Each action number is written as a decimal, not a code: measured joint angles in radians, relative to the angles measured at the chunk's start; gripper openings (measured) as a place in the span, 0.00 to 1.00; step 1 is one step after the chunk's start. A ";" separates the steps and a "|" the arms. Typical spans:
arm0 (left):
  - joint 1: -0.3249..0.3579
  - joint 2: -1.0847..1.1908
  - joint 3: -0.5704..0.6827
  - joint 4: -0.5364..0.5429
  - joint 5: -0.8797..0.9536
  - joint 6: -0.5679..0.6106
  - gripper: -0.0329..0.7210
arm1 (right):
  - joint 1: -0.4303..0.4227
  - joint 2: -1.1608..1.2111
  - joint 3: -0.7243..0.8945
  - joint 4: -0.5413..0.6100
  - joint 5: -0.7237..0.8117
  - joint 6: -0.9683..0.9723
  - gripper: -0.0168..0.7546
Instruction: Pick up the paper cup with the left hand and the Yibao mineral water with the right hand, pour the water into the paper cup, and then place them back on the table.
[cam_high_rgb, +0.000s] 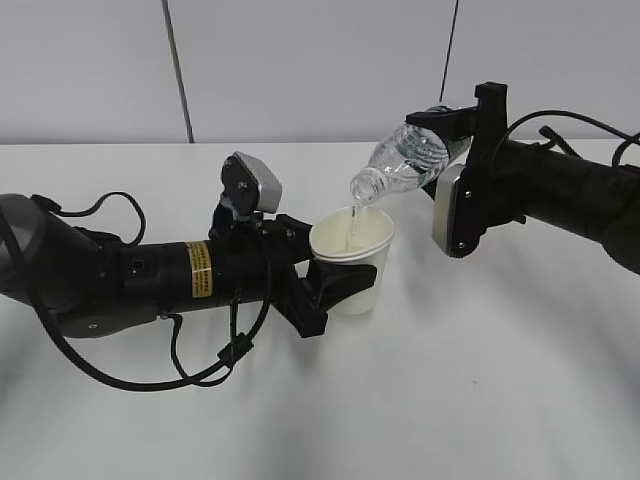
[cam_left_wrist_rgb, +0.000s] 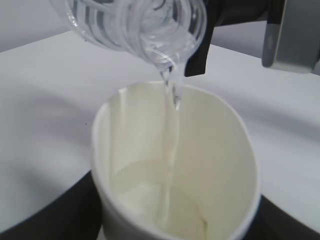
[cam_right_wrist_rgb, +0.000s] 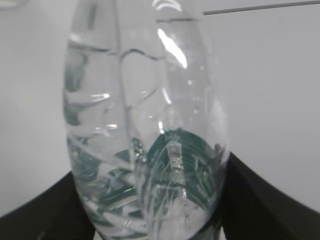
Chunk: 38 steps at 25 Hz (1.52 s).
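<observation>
Water runs in a thin stream from the Yibao mineral water (cam_high_rgb: 405, 160), which my right hand (cam_high_rgb: 455, 130) clamps tilted neck-down so it drains. My left hand (cam_high_rgb: 335, 280) grips the paper cup (cam_high_rgb: 355, 262) upright beneath, seemingly just off the table (cam_high_rgb: 480, 380), to catch it.

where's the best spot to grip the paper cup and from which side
Around the mid wall of the paper cup, from the side, as the left gripper has it. The wall tapers, the mouth must stay open under the bottle, and water is already inside.
</observation>
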<state>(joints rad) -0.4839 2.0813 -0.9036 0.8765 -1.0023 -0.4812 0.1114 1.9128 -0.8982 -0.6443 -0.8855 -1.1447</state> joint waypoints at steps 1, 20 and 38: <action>0.000 0.000 0.000 0.000 0.000 0.000 0.60 | 0.000 0.000 0.000 0.000 0.000 0.000 0.64; 0.000 0.000 0.000 -0.025 0.000 0.000 0.59 | 0.000 -0.001 0.000 -0.014 0.011 0.229 0.64; 0.000 0.000 0.000 -0.075 0.000 0.000 0.59 | 0.000 -0.001 0.000 0.123 0.016 0.940 0.64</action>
<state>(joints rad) -0.4839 2.0813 -0.9036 0.8019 -1.0023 -0.4812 0.1114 1.9114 -0.8982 -0.5217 -0.8700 -0.2046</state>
